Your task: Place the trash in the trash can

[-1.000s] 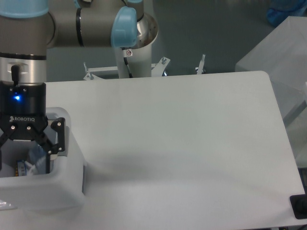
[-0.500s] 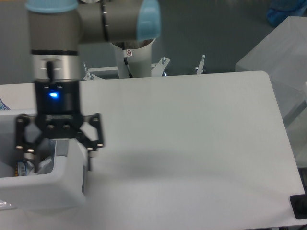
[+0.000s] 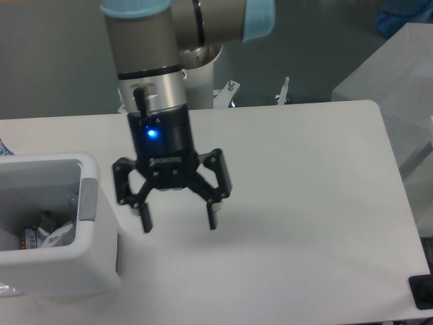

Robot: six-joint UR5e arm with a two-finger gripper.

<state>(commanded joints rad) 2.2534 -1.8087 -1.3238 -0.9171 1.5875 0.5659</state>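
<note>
I see the trash can (image 3: 88, 267), white and boxy with a thick rim, holding crumpled clear plastic trash (image 3: 47, 230). Gripper (image 3: 179, 220) hangs over the table (image 3: 304, 203), fingers spread wide, gripping nothing.

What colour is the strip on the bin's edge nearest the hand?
Grey, on the white trash can; the strip shows clearest in the fixed camera view.

Faint white brand lettering (blurred, unreadable) on tool (image 3: 178, 221)

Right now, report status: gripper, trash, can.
Gripper open, empty, above bare table. Trash lying inside the trash can, bottom partly hidden. Nothing in the way.
</note>
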